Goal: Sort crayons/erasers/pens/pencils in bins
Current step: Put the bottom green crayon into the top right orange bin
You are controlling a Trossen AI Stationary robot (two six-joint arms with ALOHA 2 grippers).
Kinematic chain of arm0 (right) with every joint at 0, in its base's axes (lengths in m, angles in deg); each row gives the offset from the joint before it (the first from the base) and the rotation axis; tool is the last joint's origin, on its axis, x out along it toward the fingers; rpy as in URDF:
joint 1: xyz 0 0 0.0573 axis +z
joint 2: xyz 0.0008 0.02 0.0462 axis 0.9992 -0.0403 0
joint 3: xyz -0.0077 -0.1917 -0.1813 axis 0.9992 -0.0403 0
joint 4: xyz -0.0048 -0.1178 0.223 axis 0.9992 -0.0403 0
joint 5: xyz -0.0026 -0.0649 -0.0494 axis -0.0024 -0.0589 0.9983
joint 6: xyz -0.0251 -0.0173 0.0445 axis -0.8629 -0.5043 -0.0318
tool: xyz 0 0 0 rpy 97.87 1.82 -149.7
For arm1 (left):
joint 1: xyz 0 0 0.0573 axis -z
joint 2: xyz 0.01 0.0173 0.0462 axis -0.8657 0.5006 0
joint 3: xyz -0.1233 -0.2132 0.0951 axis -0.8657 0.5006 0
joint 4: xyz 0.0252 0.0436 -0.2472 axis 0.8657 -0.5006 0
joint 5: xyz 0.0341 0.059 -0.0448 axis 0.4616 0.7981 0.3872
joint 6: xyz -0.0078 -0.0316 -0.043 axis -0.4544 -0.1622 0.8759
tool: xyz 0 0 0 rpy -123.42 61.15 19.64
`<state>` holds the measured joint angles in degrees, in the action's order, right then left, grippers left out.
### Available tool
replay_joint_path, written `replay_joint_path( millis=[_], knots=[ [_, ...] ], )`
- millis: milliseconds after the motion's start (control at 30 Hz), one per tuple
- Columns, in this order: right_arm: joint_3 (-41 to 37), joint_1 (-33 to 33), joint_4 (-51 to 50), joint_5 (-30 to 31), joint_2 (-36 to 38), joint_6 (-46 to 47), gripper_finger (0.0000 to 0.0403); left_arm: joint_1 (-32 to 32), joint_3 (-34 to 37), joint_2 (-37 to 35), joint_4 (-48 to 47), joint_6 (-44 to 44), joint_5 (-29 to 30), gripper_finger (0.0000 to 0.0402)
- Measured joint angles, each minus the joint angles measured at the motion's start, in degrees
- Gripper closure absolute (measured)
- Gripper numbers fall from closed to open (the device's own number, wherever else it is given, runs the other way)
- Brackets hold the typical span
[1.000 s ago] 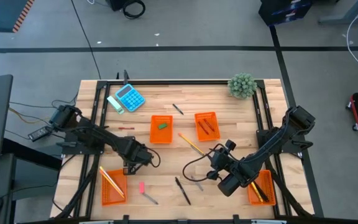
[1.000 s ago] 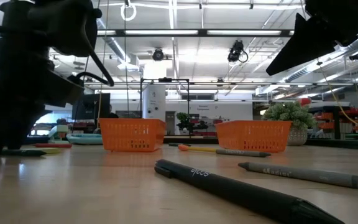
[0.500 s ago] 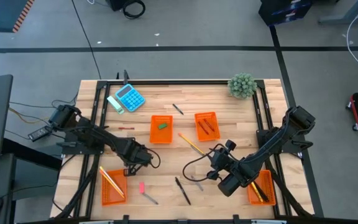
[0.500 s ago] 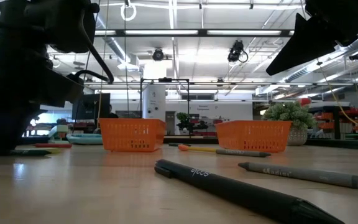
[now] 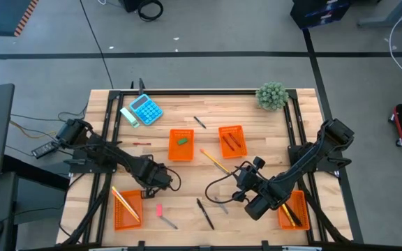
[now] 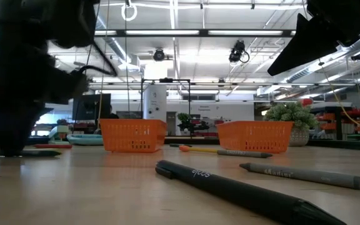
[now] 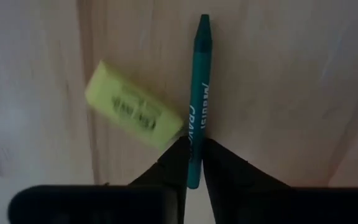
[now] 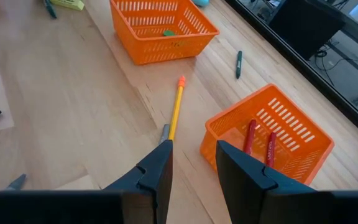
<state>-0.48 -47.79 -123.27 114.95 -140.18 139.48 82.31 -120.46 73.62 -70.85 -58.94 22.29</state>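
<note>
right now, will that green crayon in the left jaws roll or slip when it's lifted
The slim green paper-wrapped crayon looks round, so it would likely roll if released. The left gripper pinches it near one end, so the long free end may swing. It lies beside the yellow block eraser, which might get nudged.

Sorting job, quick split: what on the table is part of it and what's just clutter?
Job:
- four orange bins
- green crayon, pinched in the left gripper
- yellow eraser
- pink eraser
- yellow pencil
- black pen
- right gripper, open, waiting

Clutter:
- blue calculator
- small potted plant
</note>
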Motion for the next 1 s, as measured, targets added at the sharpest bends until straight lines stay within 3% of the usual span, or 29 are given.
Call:
replay_joint_path(
  millis=[233,500,733,1000],
  knots=[
    [-1.1,0.0,0.9,0.0,0.0,0.0,0.0274,-0.4,-5.4,0.1,2.6,-4.5,0.4,0.0379],
    [-6.0,0.0,2.5,-0.2,0.0,4.6,0.0274,-2.6,-12.6,-0.1,1.4,-11.2,2.4,0.0352],
    [-8.0,0.0,2.6,-2.1,0.0,8.2,0.0274,-6.5,-19.4,-0.2,-2.9,-17.0,8.5,0.0374],
    [-8.0,0.0,2.6,-2.6,0.0,6.3,0.0274,-11.4,-21.3,-0.2,1.1,-22.0,8.5,0.0356]
  ],
)
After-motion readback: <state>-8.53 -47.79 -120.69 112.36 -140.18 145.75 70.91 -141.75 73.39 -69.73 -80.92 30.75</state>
